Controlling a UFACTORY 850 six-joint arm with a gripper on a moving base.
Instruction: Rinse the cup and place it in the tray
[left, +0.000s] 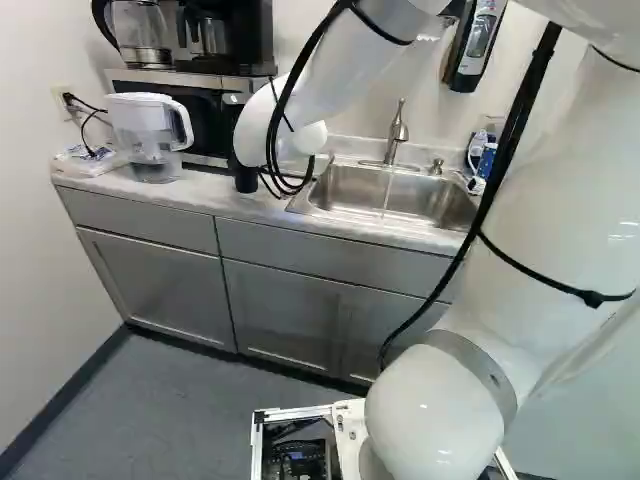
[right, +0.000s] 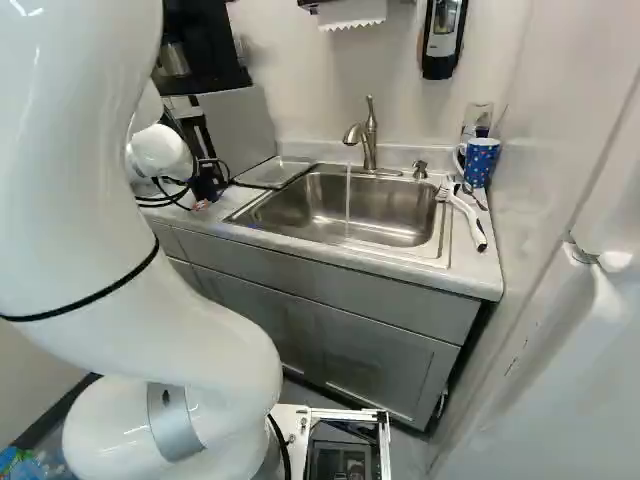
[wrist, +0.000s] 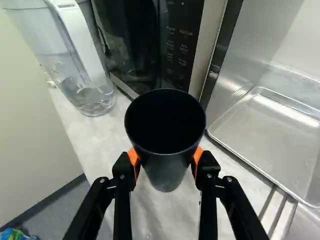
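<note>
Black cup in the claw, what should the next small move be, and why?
I'd probably raise the cup a little, ready to go toward the sink: the claw grips it from both sides, it's over the counter beside the sink, and water is running from the faucet.

The white arm (left: 545, 230) rose past the top of the left base view and angled back down to its wrist (left: 302, 140); the end effector (right: 208, 180) gripped, fingers apart, orange pads (wrist: 133, 157) pressing inward.
</note>
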